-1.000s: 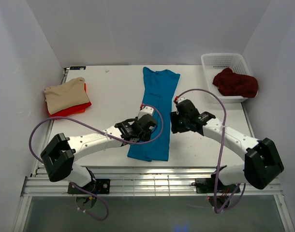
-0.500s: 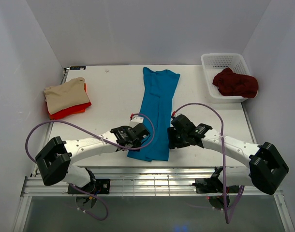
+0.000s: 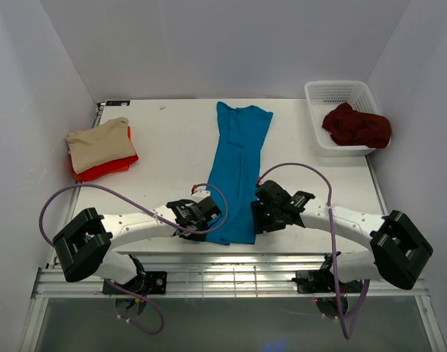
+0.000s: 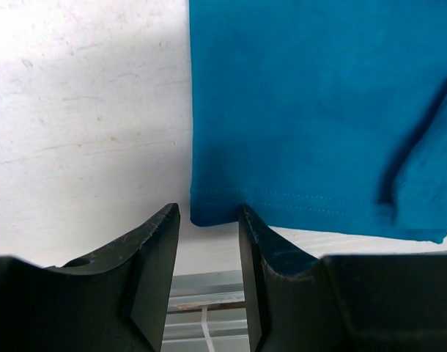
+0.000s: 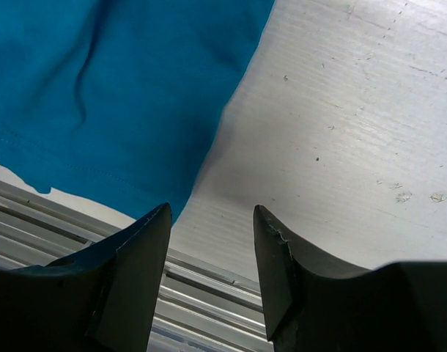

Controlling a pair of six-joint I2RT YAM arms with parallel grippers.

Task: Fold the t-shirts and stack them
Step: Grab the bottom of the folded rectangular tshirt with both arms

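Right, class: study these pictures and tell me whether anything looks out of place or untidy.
The maroon t-shirt lies crumpled in the white basket. Nothing else stands out.

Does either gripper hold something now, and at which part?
Nothing is held. Both the left gripper and the right gripper stand open with empty jaws, each near a bottom hem corner of the teal t-shirt.

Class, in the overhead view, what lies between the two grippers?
The near hem end of the teal t-shirt lies between the left gripper and the right gripper, shown in the top view.
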